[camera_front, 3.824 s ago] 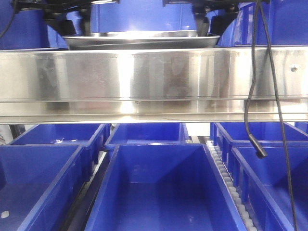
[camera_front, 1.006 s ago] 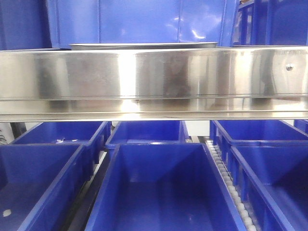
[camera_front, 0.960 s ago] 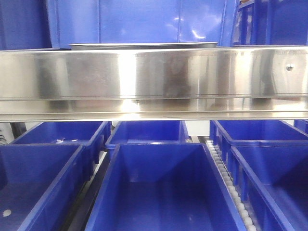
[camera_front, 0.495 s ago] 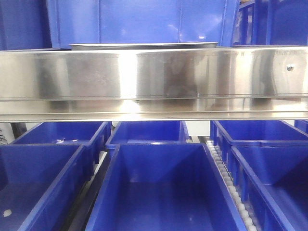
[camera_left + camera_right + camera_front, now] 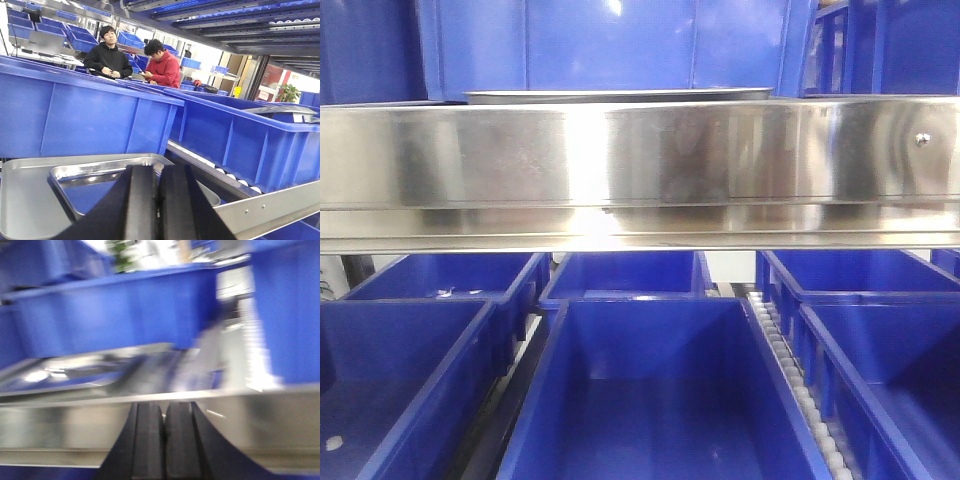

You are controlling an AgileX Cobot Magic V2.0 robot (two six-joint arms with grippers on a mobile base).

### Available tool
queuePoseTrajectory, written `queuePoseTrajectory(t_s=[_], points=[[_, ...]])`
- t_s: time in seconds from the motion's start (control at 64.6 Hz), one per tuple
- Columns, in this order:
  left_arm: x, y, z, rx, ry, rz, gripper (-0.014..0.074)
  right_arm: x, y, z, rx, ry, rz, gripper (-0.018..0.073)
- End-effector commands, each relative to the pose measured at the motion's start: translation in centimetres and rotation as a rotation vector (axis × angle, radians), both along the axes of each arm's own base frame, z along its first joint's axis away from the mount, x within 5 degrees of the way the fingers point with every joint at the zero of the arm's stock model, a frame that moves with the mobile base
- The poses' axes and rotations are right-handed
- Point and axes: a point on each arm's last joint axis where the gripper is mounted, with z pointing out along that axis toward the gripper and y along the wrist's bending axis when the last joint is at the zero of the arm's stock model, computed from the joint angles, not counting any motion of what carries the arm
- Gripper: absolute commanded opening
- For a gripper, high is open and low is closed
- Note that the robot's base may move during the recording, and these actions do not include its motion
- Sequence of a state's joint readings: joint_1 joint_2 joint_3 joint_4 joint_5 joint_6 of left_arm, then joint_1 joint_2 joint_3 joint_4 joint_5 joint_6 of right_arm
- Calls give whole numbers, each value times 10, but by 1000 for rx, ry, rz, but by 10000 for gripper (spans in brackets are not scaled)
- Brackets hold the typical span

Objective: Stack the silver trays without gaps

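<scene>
- Left wrist view: the left gripper has its two black fingers pressed together with only a thin seam between them, clenched on nothing.
- Just beyond those fingers lie the silver trays, a smaller-looking shiny tray nested inside a wider one, its rim sitting a little above the outer floor.
- Behind the trays stands a deep blue bin; more blue bins run off to the right beside a steel rail with screws.
- Two people sit in the far background, one in black, one in red.
- Right wrist view, heavily blurred: the right gripper also shows its black fingers closed against each other, gripping nothing.
- Past it a steel rail crosses the frame, and beyond that the trays rest in front of blue bins.
- Front view: only the trays' thin rim peeks above the broad mirror-like rail; empty blue bins sit below.
</scene>
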State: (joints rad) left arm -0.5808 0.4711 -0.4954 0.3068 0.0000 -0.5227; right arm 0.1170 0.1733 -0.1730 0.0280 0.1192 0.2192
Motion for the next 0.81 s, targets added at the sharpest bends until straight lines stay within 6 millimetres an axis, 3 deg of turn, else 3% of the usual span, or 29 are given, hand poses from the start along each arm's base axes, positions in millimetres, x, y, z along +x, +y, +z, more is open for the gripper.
queuePoseTrajectory(t_s=[0.0, 0.248, 0.79], points=[[-1, 0, 2, -8, -17, -4, -12, -6, -4, -14, -85, -37, -58, -79], [-1, 0, 2, -8, -17, -4, -12, -11, -12, -46, -155, -26, -182, -79], [-1, 0, 2, -8, -17, -4, -12, -11, -13, -43, -155, -56, -200, -79]])
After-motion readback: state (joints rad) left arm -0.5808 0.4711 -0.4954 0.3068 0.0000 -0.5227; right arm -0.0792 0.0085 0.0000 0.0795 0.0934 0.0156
